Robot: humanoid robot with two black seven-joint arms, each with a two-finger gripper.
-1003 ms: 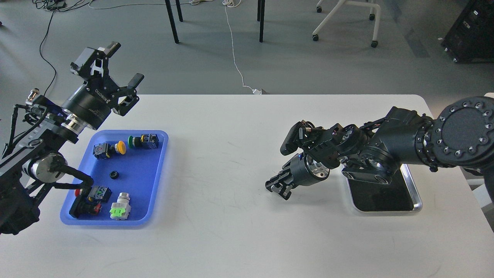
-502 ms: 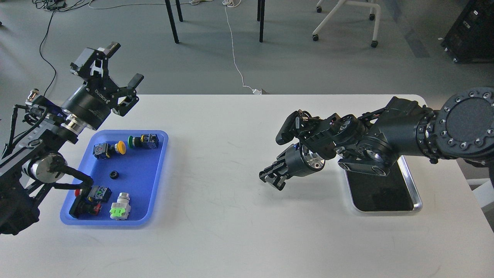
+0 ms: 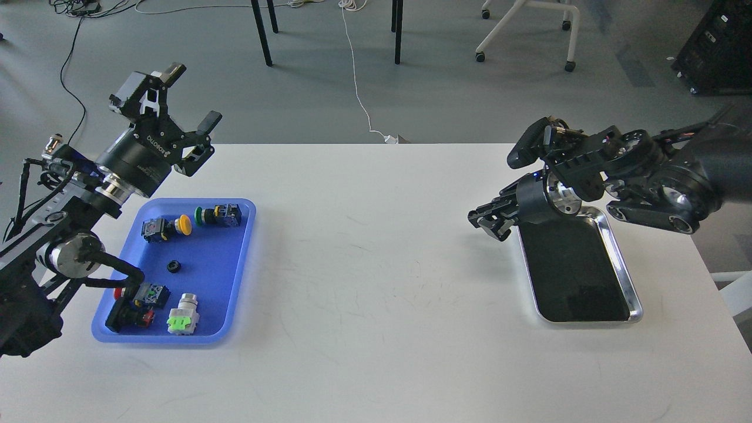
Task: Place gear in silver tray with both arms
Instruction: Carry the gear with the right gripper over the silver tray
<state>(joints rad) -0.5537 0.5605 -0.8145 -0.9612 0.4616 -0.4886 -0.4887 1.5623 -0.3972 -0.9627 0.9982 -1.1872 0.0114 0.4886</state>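
The gear (image 3: 173,266) is in my right gripper; a small black ring lies in the middle of the blue plastic tray (image 3: 235,276) at the left. The silver tray (image 3: 627,276) lies at the right of the white table, its dark bottom bare. My left gripper (image 3: 191,96) is open and empty, held high above the blue tray's back-left corner, well apart from the gear. My right gripper (image 3: 486,223) hangs just off the silver tray's far-left corner, pointing left, its fingers close together on the gear.
Several push-button switches lie in the blue tray: a yellow one (image 3: 183,224), a green one (image 3: 202,215), a white-and-green one (image 3: 183,317), a red-and-black one (image 3: 130,311). Chair legs and cables stand on the floor beyond the table's far edge.
My right arm has swung right and back, from the table's middle to the silver tray's far-left corner, uncovering the tray. My left arm has hardly moved.
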